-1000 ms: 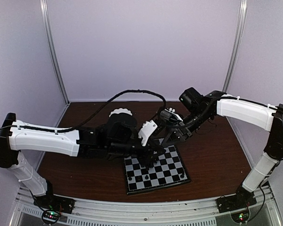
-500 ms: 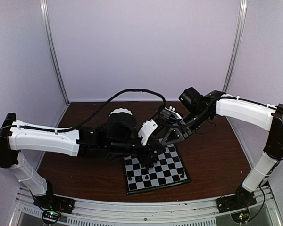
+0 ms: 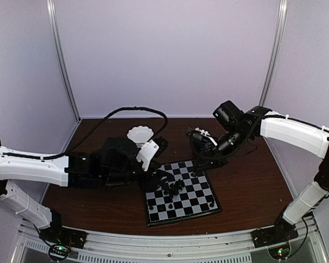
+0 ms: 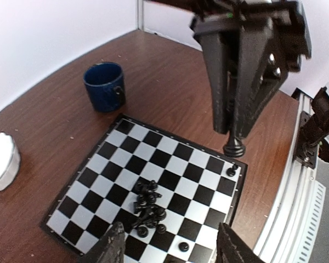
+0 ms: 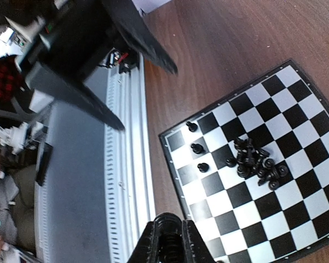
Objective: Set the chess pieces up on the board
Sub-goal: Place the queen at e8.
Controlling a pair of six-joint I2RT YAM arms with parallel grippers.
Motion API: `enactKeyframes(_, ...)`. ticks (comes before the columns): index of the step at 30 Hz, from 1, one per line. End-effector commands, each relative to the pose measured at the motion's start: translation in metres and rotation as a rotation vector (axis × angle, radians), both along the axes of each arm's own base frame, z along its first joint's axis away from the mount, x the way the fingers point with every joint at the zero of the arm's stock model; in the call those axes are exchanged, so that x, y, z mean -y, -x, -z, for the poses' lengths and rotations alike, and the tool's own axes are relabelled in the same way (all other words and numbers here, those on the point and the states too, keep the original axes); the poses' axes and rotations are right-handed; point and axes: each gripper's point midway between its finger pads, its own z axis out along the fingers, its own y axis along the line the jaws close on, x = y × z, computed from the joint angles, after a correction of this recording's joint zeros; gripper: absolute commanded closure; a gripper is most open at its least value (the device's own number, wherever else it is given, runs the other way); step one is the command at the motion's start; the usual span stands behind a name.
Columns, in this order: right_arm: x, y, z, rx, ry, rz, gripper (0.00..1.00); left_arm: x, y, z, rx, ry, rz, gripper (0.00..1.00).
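The board (image 3: pixel 193 193) lies at the table's front middle, with a pile of black chess pieces (image 3: pixel 175 188) toppled near its centre. In the left wrist view the pile (image 4: pixel 147 205) lies on the board (image 4: pixel 170 148); single pieces (image 4: pixel 231 171) stand near its edge. My left gripper (image 4: pixel 175 249) hangs open above the board with nothing between its fingers. My right gripper (image 3: pixel 204 161) hovers over the board's far edge, shut on one black chess piece (image 4: pixel 234 147). From the right wrist view, the right gripper (image 5: pixel 167 238) pinches that piece, and three pieces (image 5: pixel 197 148) stand in a row along one board edge.
A dark blue mug (image 4: pixel 105 86) stands on the brown table just beyond one board corner. A white scalloped bowl (image 3: pixel 140 133) sits behind the left arm. The metal rail (image 5: pixel 129 164) at the table's front runs close to the board's near edge.
My right jaws have shut on a piece while my left jaws opened. The left arm drew back to the left, uncovering the bowl; the right gripper shifted slightly away from the board's centre.
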Motion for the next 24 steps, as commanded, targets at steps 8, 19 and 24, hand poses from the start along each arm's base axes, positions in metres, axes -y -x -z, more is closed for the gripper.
enactKeyframes(8,-0.026,0.019,0.086,0.544,0.267,-0.244,0.9,-0.106,-0.033,-0.054,0.187,0.097,-0.384,0.35)
enactKeyframes(19,-0.051,0.05,0.143,0.609,0.338,-0.413,0.9,-0.123,-0.03,-0.06,0.183,0.105,-0.41,0.34)
enactKeyframes(24,-0.053,0.053,0.156,0.586,0.361,-0.428,0.9,-0.12,-0.031,-0.057,0.178,0.098,-0.409,0.34)
